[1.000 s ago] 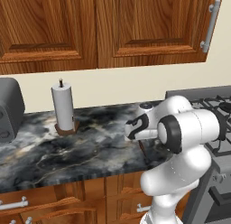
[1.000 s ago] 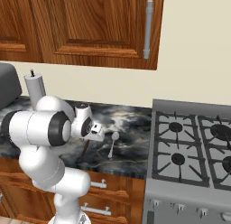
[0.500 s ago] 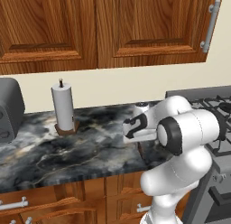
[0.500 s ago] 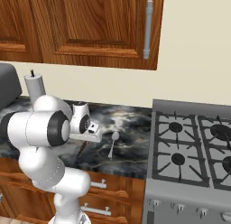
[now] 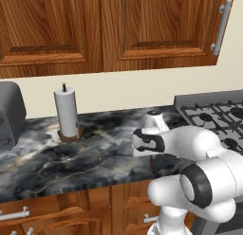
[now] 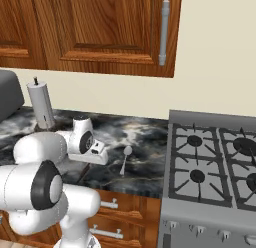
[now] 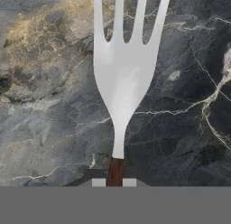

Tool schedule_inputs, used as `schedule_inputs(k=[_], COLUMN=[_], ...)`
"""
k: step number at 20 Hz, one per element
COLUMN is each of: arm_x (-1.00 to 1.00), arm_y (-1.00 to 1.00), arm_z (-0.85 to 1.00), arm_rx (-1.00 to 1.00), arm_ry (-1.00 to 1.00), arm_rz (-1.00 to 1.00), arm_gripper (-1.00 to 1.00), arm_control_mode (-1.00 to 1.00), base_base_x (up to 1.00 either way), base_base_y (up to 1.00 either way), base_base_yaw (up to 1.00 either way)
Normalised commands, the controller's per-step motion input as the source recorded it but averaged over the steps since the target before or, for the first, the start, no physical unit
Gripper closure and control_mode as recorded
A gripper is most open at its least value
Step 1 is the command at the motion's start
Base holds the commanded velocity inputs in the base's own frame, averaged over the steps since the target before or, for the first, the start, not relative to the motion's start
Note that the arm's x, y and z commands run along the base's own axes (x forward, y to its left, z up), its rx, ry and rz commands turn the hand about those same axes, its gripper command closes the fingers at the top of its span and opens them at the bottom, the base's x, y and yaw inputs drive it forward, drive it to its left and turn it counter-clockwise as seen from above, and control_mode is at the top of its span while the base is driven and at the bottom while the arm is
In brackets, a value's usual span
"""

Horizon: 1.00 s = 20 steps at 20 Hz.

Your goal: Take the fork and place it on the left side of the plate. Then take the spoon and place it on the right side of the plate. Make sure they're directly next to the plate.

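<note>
We see the fork (image 7: pixel 121 78) w/ pale silver head, four tines, flat over dark marbled stone; its brown handle starts at the neck. The spoon (image 6: pixel 124 159), all silver, lies flat nr the counter's front edge, bowl twd the wall.

One fork (image 7: pixel 122 78), one spoon (image 6: pixel 124 158), one paper towel roll (image 5: pixel 66 111), several cabinet and drawer handles (image 5: pixel 219 27).

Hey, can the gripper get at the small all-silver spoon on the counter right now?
Probably not yet: the gripper is shut on the dark-handled fork. The small all-silver spoon lies uncovered on the dark marble counter just beside it.
</note>
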Motion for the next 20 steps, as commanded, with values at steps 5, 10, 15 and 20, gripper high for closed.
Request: schedule_inputs(k=[5,10,15,20], arm_x=[-0.19,-0.33,-0.19,0.01], arm_y=[0.0,0.01,0.0,0.0], arm_z=[1.0,1.0,0.91,0.43], arm_rx=[-0.02,-0.02,0.0,0.04], arm_ry=[0.01,0.03,0.0,0.0], arm_rz=[0.01,0.01,0.01,0.03], arm_gripper=[1.0,1.0,1.0,1.0], arm_control_mode=[-1.0,-1.0,-1.0,-1.0], base_base_x=[0.0,0.0,0.0,0.0], base_base_y=[0.0,0.0,0.0,0.0], base_base_yaw=[0.0,0.0,0.0,0.0])
